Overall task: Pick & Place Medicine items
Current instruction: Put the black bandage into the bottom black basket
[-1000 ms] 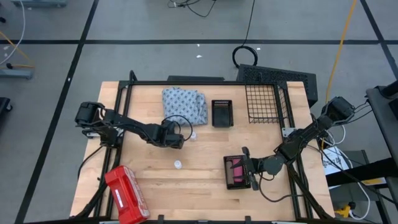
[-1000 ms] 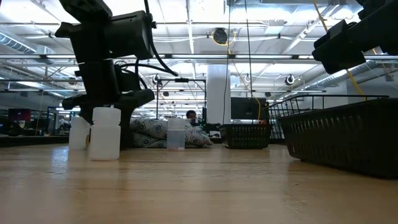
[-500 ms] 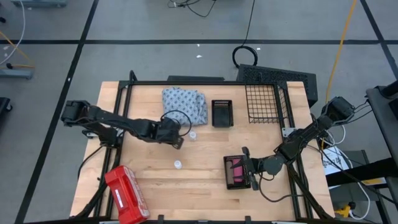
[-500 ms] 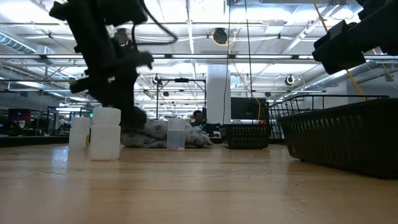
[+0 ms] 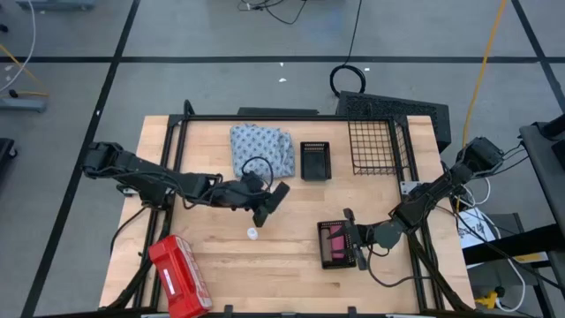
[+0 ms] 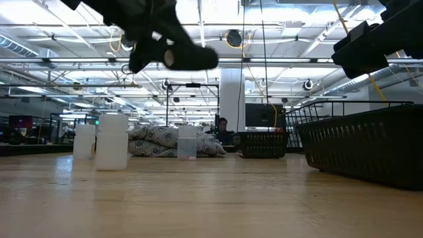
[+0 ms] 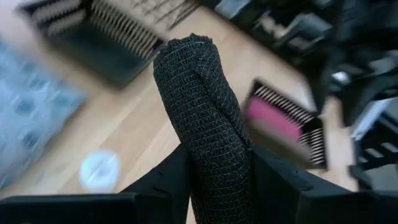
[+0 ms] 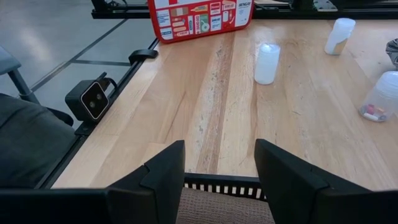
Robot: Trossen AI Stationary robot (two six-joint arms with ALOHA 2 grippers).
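My left gripper (image 5: 265, 205) hangs over the table's middle, shut on a black woven tube (image 7: 199, 106) that juts past its tips (image 6: 192, 58). Below stand small white bottles (image 5: 252, 234) (image 6: 112, 142) (image 8: 267, 62). My right gripper (image 5: 346, 240) rests at a small black slotted tray (image 5: 325, 263) near the right front, where a pink-red tube (image 7: 273, 119) lies. A brown woven tube (image 8: 224, 208) lies in the tray below its fingers, with the tray's rim (image 8: 221, 182) just beyond. My left gripper pinches the black tube's lower part (image 7: 214, 168) between its two fingers (image 7: 168, 177). The tube runs along the fingers and sticks out well past their tips. It is lifted clear of the table and slants toward the right edge. My right gripper has nothing between its two fingers (image 8: 165, 174), coming nearly level from the table's right side.
A blue-white patterned cloth (image 5: 262, 148) lies at the far middle, with a small black basket (image 5: 314, 161) and a wire basket (image 5: 375, 146) to its right. A red case (image 5: 181, 276) lies at the near left corner. Bare wood lies between the two grippers.
My left gripper has risen from table height beside the bottles and moved a little toward the right edge. It has tipped from pointing steeply down to a slant and rolled, lifting the black tube clear. The bottles have stayed put.
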